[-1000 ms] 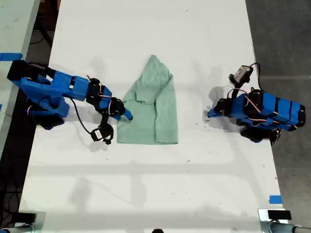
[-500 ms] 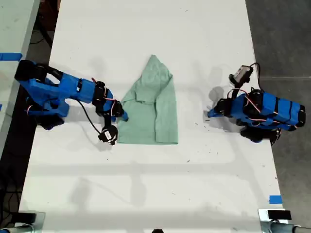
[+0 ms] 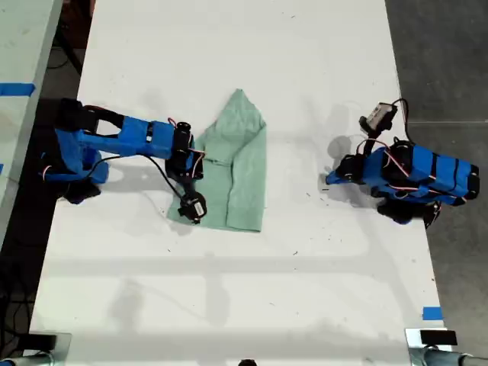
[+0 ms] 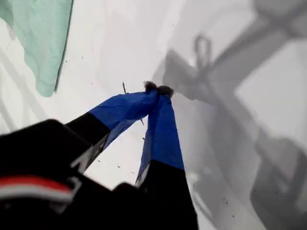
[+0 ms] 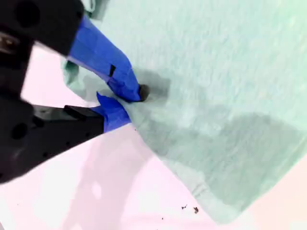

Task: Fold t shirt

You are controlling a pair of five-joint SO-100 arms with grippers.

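The pale mint-green t shirt (image 3: pixel 242 164) lies folded lengthwise in the middle of the white table (image 3: pixel 229 305), its pointed end toward the far edge. My second gripper (image 3: pixel 198 165) reaches in from the exterior view's left and sits on the shirt's edge. In the second wrist view its blue fingers (image 5: pixel 125 79) are shut, pinching a fold of the t shirt (image 5: pixel 216 96). My first gripper (image 3: pixel 330 180) rests low on the table at the exterior view's right, well clear of the cloth. Its tips (image 4: pixel 158 88) are shut on nothing, with the t shirt (image 4: pixel 38 43) off at a distance.
A small white camera module (image 3: pixel 379 115) on cables sticks up from the first arm. Blue tape marks (image 3: pixel 431 313) sit near the table's edge at the exterior view's right. Dark floor borders both sides of the table.
The second arm has stretched toward the exterior view's right onto the shirt. The shirt has shifted, and its near edge now slants. The first arm has not moved.
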